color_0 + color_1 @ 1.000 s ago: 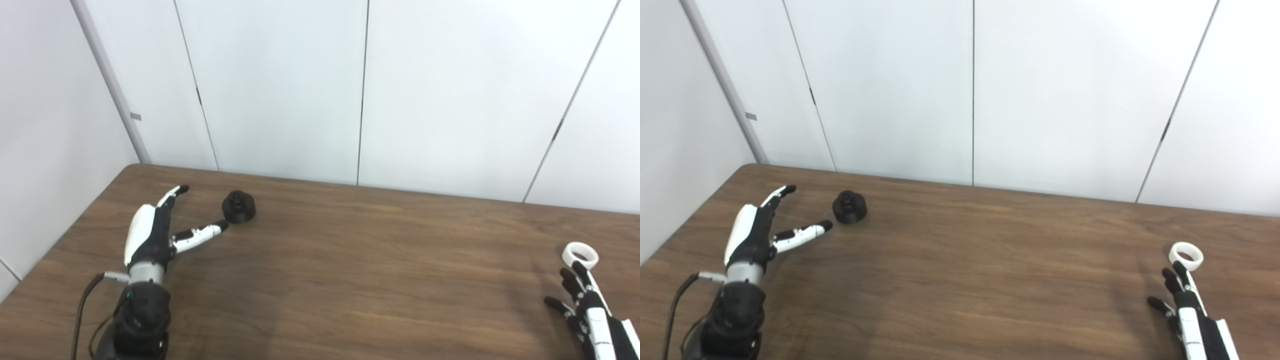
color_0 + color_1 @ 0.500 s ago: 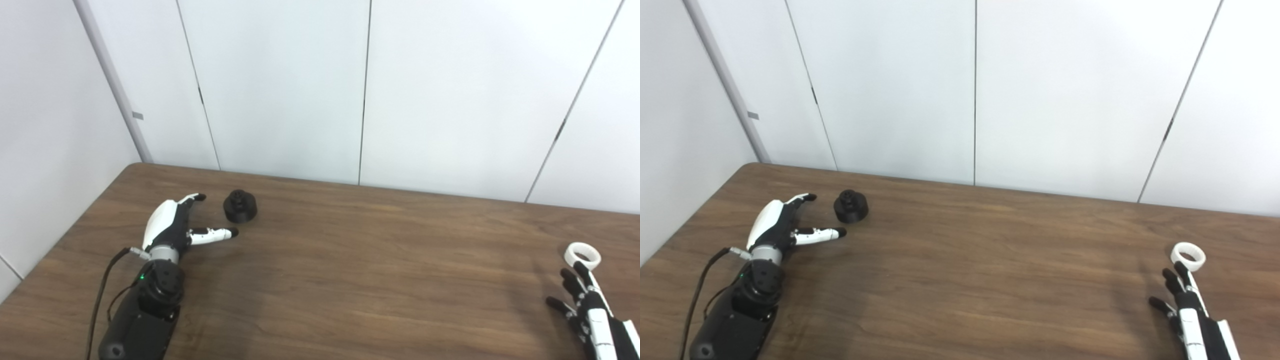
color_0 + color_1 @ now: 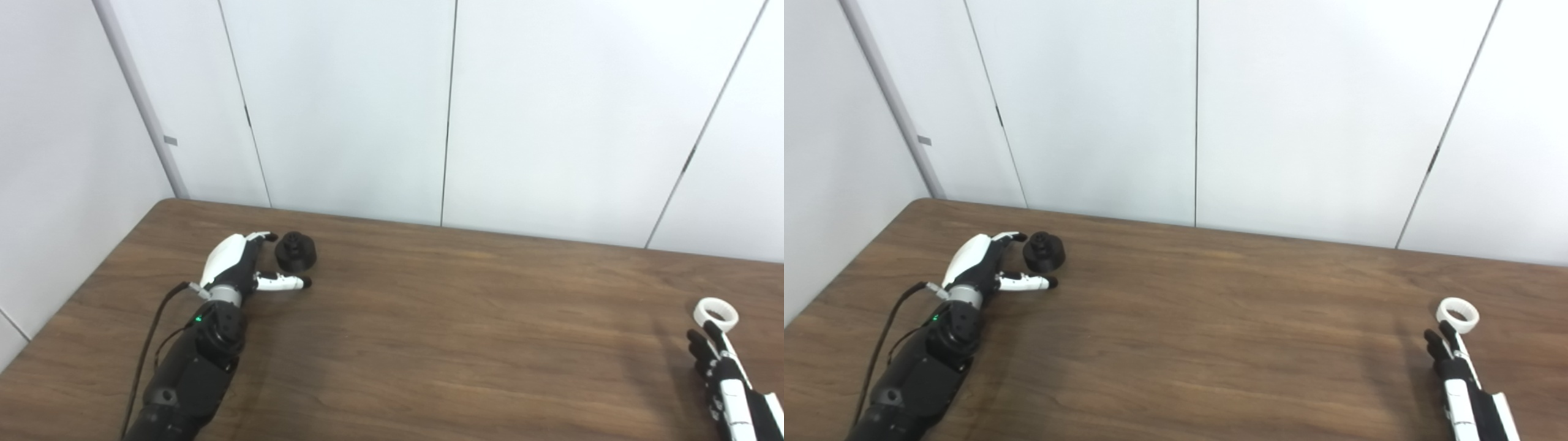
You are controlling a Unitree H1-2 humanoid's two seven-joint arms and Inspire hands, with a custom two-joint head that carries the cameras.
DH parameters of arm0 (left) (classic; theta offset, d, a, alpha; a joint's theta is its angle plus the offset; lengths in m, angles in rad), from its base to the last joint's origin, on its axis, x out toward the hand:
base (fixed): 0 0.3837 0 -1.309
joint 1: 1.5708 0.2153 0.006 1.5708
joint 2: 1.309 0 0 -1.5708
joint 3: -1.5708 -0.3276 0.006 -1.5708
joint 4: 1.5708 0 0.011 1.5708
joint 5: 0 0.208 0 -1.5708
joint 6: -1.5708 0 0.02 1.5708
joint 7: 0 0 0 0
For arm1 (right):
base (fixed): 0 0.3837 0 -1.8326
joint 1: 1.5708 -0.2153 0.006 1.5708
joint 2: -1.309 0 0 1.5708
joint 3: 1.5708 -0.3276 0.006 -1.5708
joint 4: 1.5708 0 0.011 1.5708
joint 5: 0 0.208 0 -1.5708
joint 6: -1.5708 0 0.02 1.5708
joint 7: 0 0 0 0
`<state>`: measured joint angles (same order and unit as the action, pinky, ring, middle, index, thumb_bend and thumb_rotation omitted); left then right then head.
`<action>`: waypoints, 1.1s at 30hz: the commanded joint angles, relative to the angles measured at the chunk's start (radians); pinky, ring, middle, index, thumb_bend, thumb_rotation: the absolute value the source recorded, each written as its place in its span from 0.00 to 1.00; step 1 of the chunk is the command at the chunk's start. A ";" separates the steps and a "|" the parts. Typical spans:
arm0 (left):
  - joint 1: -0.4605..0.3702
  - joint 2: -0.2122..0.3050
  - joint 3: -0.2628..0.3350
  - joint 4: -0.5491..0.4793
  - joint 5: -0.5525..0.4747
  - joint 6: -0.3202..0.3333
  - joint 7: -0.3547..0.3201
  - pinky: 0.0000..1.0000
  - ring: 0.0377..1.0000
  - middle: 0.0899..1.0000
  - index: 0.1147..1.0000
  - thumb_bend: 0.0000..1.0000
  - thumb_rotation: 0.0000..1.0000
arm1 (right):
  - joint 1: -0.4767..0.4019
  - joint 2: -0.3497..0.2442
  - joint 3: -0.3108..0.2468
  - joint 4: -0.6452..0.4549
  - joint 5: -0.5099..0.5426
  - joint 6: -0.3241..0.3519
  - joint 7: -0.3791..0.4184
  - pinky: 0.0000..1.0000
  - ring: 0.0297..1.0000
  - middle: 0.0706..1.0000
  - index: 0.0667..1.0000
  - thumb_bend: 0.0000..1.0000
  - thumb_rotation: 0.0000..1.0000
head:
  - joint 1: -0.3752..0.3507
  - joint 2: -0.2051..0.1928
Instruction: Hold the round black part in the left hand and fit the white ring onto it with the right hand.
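Two side-by-side head cameras look down across the same table toward the wall.

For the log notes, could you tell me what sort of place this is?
Probably a lab or test room: a bare wooden table against plain white wall panels, with only a black part and white ring set out.

Left hand advanced across the table toward the round black part; its spread fingers and thumb now bracket the part, previously short of it. Right hand essentially in place at the right edge.
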<state>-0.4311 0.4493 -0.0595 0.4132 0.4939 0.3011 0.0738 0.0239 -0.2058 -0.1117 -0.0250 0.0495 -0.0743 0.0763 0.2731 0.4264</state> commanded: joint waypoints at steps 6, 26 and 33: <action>-0.078 0.038 -0.011 0.027 0.025 -0.013 0.029 1.00 1.00 0.97 0.82 1.00 0.35 | 0.034 0.020 0.011 0.046 -0.006 -0.008 -0.005 1.00 0.95 0.92 0.97 0.47 1.00 | 0.002 0.000; -0.096 0.020 -0.004 0.075 0.011 -0.029 0.079 1.00 0.99 0.92 0.75 0.96 0.29 | 0.051 0.024 0.008 0.020 -0.007 0.014 -0.003 1.00 0.94 0.91 0.96 0.49 1.00 | -0.008 0.008; -0.098 0.017 -0.004 0.083 0.005 -0.043 0.082 1.00 0.99 0.92 0.75 0.96 0.29 | 0.055 0.027 0.009 0.019 -0.017 0.017 -0.010 1.00 0.93 0.91 0.95 0.50 1.00 | -0.010 0.009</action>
<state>-0.4795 0.4438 -0.0711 0.4978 0.4954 0.2866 0.1215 0.0308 -0.2009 -0.1142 -0.0352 0.0355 -0.0612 0.0729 0.2623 0.4341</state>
